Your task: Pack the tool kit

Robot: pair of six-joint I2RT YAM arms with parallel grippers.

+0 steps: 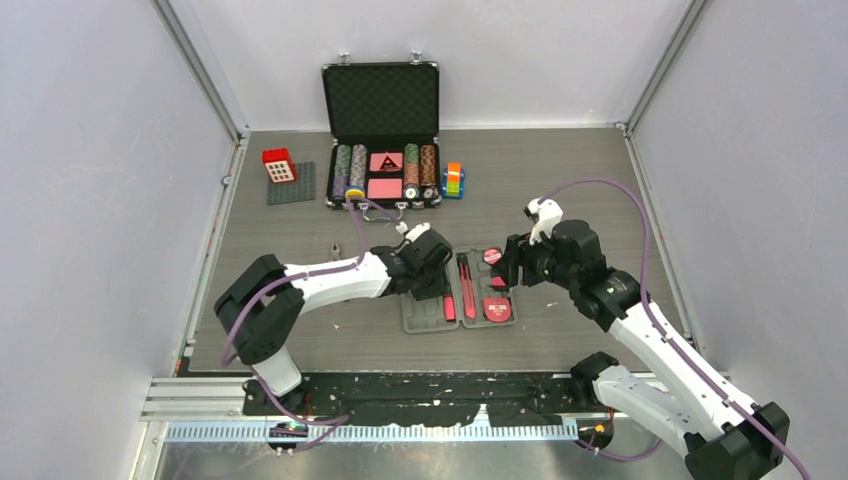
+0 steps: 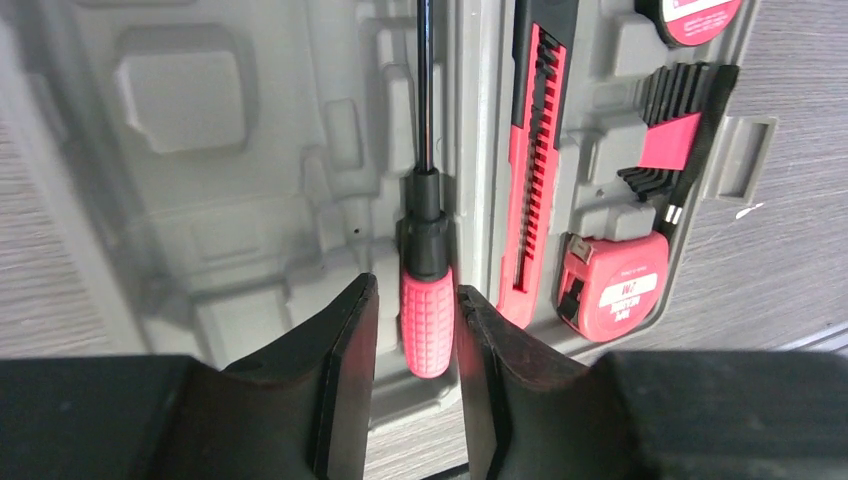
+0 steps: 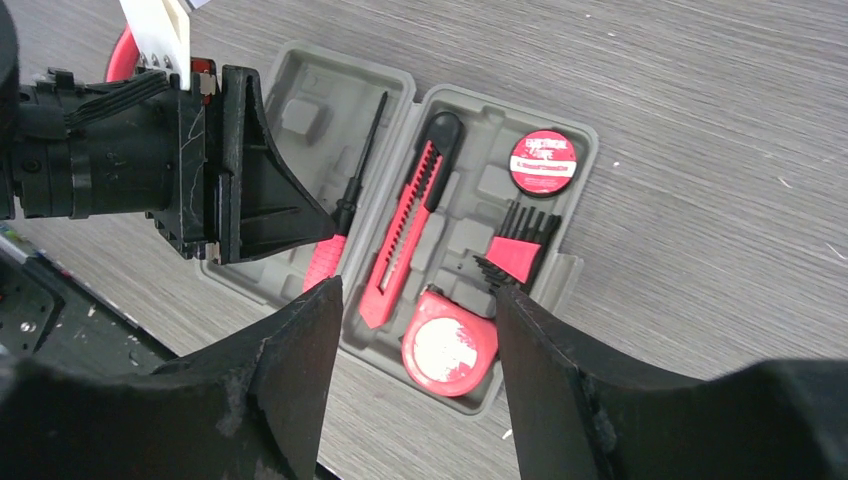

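Note:
The grey tool case (image 1: 420, 316) lies open and flat at the table's middle. The red-handled screwdriver (image 2: 427, 320) lies in a slot of its left half. My left gripper (image 2: 415, 290) is open and straddles the handle, with a small gap on each side. The right half holds the red knife (image 2: 532, 170), the tape measure (image 2: 612, 285), hex keys (image 2: 672, 140) and a round red roll (image 3: 543, 163). My right gripper (image 3: 417, 292) is open and empty, hovering above the hex keys. Pliers lie on the table left of the tool case.
A black metal-edged case (image 1: 380, 100) with poker chips stands open at the back. A grey baseplate (image 1: 296, 188) with a red block (image 1: 278, 165) is back left. A coloured block stack (image 1: 454, 180) is right of the chip case. The pliers lie left of the left wrist.

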